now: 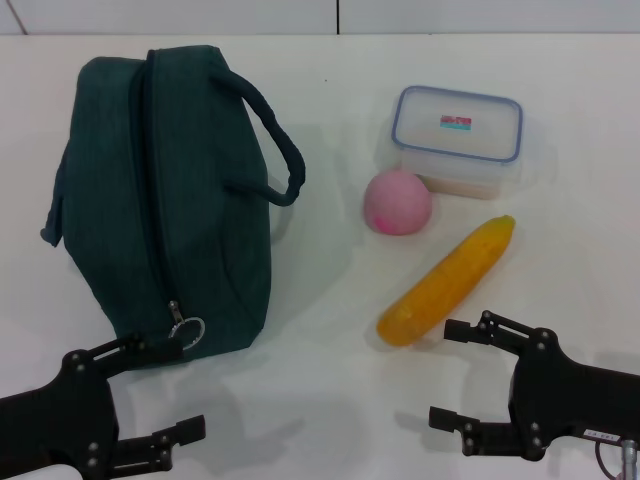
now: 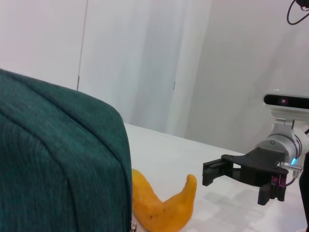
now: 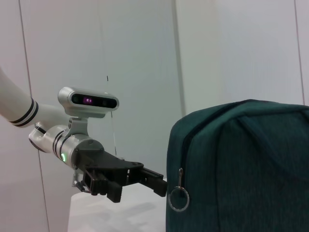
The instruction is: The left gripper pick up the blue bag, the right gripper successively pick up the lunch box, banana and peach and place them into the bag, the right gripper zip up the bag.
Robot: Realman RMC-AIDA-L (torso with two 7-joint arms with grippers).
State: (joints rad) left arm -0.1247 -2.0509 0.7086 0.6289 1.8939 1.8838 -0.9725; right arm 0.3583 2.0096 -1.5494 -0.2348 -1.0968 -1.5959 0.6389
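The blue bag (image 1: 170,200) lies on its side at the left of the white table, zipper shut, with the ring pull (image 1: 186,329) at its near end. The lunch box (image 1: 458,140) sits at the far right, lid on. In front of it rests the pink peach (image 1: 398,202), and the banana (image 1: 447,282) lies diagonally nearer me. My left gripper (image 1: 165,392) is open and empty just in front of the bag's near end. My right gripper (image 1: 445,372) is open and empty just short of the banana's near end. Both wrist views show the bag (image 2: 58,159) (image 3: 241,169).
The bag's loop handle (image 1: 275,140) sticks out toward the peach. Bare table lies between bag and fruit. The left wrist view shows the banana (image 2: 164,203) and the right gripper (image 2: 234,186) beyond it; the right wrist view shows the left gripper (image 3: 140,189) beside the ring pull (image 3: 178,198).
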